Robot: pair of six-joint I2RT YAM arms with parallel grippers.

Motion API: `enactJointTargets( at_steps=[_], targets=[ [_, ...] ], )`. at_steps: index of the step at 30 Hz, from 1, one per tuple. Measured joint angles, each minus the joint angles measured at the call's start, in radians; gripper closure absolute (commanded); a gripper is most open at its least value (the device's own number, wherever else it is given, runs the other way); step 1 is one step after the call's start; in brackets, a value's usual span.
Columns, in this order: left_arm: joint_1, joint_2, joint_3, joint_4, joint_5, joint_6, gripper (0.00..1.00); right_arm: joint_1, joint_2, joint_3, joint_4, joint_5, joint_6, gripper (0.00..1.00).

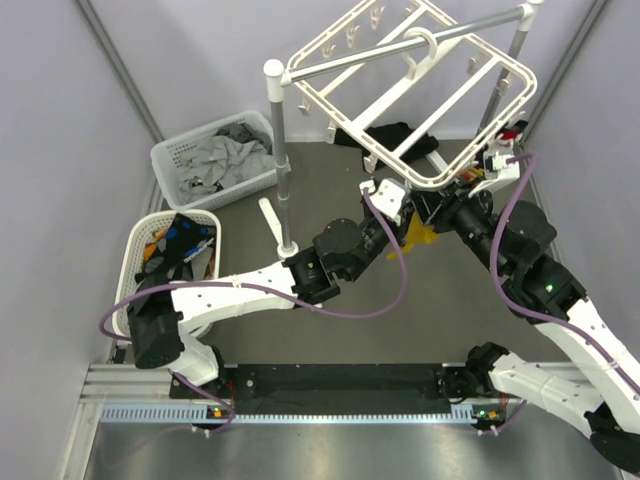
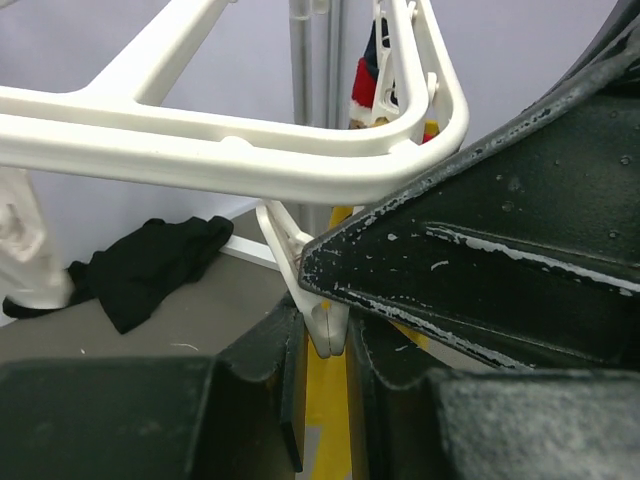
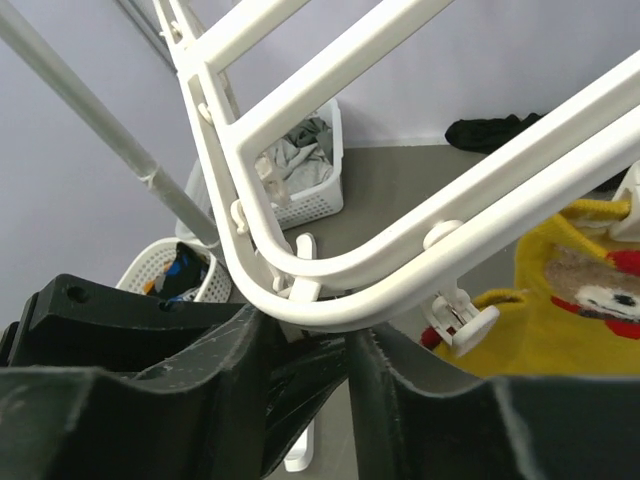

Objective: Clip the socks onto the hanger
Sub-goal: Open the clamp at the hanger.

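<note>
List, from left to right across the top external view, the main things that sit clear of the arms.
White basket of socks → near grey pole → far grey pole. The cloth basket and the black garment overlap others, so they are left out.

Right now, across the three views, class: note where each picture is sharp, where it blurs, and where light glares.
Top external: even light, sharp, glare only on the near metal edge of the table. Left wrist: left gripper dark and soft up close, hanger crisp. Right wrist: right gripper blurred in front, hanger bright, yellow sock slightly soft.
</note>
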Motion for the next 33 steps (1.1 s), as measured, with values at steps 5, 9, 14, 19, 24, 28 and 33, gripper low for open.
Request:
enactJointTargets(
  at_steps=[5,9,14,19,24,28,33],
  targets=[
    [0.0,0.0,0.0,0.0,0.019,0.022,0.88,0.001,-0.005,0.0,0.005,-0.008,-0.016,0.85],
    [0.002,-0.008,0.0,-0.015,0.056,0.056,0.78,0.001,-0.011,0.0,-0.003,-0.014,-0.049,0.92],
    [0.03,-0.041,-0.005,-0.067,0.156,0.064,0.6,0.001,-0.015,0.0,0.005,-0.03,-0.074,0.95],
    [0.106,-0.079,-0.023,-0.136,0.374,0.011,0.32,0.0,-0.013,0.0,0.032,-0.025,-0.104,0.95],
    [0.209,-0.093,-0.019,-0.184,0.576,-0.051,0.23,0.0,-0.013,0.0,0.045,-0.031,-0.128,0.95],
    [0.282,-0.093,-0.019,-0.19,0.713,-0.126,0.22,0.0,-0.013,0.0,0.048,-0.036,-0.137,0.95],
    [0.336,-0.09,-0.016,-0.167,0.845,-0.225,0.22,0.0,-0.013,0.0,0.051,-0.042,-0.146,0.95]
  ],
)
